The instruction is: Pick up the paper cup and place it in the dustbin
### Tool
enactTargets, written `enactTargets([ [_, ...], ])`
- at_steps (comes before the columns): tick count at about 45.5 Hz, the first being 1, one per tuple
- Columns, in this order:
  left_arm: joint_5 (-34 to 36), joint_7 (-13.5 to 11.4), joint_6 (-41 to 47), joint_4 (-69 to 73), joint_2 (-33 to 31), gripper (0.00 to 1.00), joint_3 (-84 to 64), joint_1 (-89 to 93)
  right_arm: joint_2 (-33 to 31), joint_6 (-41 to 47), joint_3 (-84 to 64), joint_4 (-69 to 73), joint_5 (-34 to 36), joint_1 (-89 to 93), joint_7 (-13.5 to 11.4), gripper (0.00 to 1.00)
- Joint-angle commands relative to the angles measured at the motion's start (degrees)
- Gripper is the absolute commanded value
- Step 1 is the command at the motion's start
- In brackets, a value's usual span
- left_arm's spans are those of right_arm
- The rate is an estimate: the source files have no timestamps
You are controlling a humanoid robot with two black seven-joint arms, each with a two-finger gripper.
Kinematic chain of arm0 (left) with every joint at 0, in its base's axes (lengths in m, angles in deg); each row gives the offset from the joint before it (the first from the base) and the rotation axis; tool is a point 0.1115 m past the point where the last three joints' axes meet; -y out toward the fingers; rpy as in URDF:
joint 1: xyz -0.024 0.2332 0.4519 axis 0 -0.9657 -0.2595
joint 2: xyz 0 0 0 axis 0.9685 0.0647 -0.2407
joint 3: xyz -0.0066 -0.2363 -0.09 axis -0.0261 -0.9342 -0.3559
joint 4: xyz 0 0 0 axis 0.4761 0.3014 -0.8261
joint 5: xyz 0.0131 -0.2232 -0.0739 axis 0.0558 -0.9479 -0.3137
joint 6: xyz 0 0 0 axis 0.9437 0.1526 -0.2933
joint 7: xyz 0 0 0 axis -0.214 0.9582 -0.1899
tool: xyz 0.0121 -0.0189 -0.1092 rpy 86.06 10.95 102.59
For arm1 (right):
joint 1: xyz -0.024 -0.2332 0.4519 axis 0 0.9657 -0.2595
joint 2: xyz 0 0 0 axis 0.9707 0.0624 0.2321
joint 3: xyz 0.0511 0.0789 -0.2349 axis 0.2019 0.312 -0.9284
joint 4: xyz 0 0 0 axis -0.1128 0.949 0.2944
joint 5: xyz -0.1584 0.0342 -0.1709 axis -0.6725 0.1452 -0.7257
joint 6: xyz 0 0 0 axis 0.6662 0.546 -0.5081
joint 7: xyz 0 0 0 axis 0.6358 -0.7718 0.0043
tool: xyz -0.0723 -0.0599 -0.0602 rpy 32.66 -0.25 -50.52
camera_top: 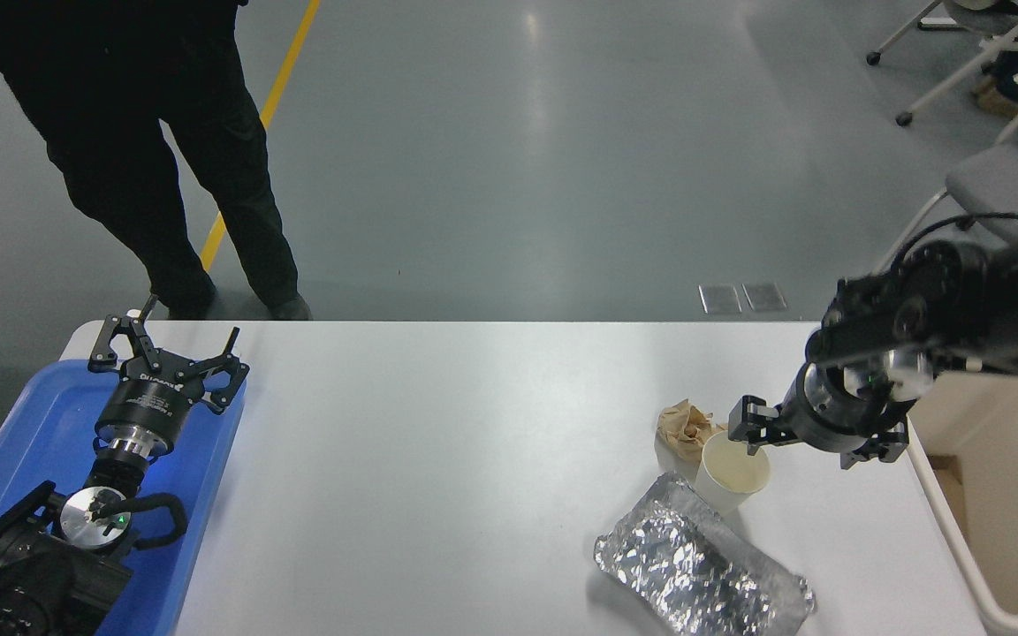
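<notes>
Cup: paper cup (733, 469) stands upright on the white counter (438, 459), toward its right half, mouth open to the camera and pale yellowish inside.
Neighbours: crumpled brown paper wad (684, 426) touches the cup's far-left side; crinkled silver foil tray (702, 571) lies just in front of the cup, its far end close against the cup's base.
Right tool: right tool (805, 450) hangs low over the counter at the cup's right, its fingers spread wide and grasping nothing (one fingertip overlaps the cup's far-right rim in the image, the other well clear toward the bin); whether the near fingertip touches the rim cannot be told.
Dustbin: dustbin (955, 539) is the beige bin at the counter's right edge, partly hidden by the right arm; the cup is outside it.
Left tool: left tool (166, 352) rests parked over the blue tray (41, 415) at the lower left, its fingers spread and empty.
Person: person in dark trousers (164, 150) stands beyond the counter's far-left corner.
</notes>
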Motion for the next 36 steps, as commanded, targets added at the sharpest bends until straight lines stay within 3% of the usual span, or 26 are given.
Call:
enactTargets([
  [1, 0.0, -0.01, 0.0, 0.0, 0.0, 0.99, 0.02, 0.02, -0.01, -3.97, 1.92, -5.11, -0.52, 7.32, 0.03, 0.95],
  [7, 0.0, 0.08, 0.0, 0.0, 0.0, 0.99, 0.02, 0.02, 0.08, -4.06, 2.36, -5.91, -0.35, 8.03, -0.06, 0.92],
  [11, 0.0, -0.01, 0.0, 0.0, 0.0, 0.99, 0.02, 0.02, -0.01, -4.06, 2.36, -5.91, 0.0, 8.11, -0.06, 0.76],
  [14, 0.0, -0.01, 0.0, 0.0, 0.0, 0.99, 0.02, 0.02, -0.01, -3.97, 2.27, -5.91, 1.76, 8.46, -0.06, 0.57],
  [21, 0.0, -0.01, 0.0, 0.0, 0.0, 0.99, 0.02, 0.02, -0.01, -3.97, 2.45, -6.17, 6.07, 8.91, -0.06, 0.5],
  [24, 0.0, -0.01, 0.0, 0.0, 0.0, 0.99, 0.02, 0.02, -0.01, -3.89, 2.45, -6.26, 6.42, 8.99, -0.06, 0.4],
  [27, 0.0, -0.01, 0.0, 0.0, 0.0, 0.99, 0.02, 0.02, -0.01, -3.89, 2.45, -6.17, 6.51, 9.08, -0.06, 0.36],
  [31, 0.0, -0.01, 0.0, 0.0, 0.0, 0.99, 0.02, 0.02, -0.01, -3.53, 2.45, -6.17, 7.82, 9.17, -0.06, 0.17],
  [36, 0.0, -0.01, 0.0, 0.0, 0.0, 0.99, 0.02, 0.02, -0.09, -3.53, 2.45, -6.26, 11.51, 9.17, -0.06, 0.0],
])
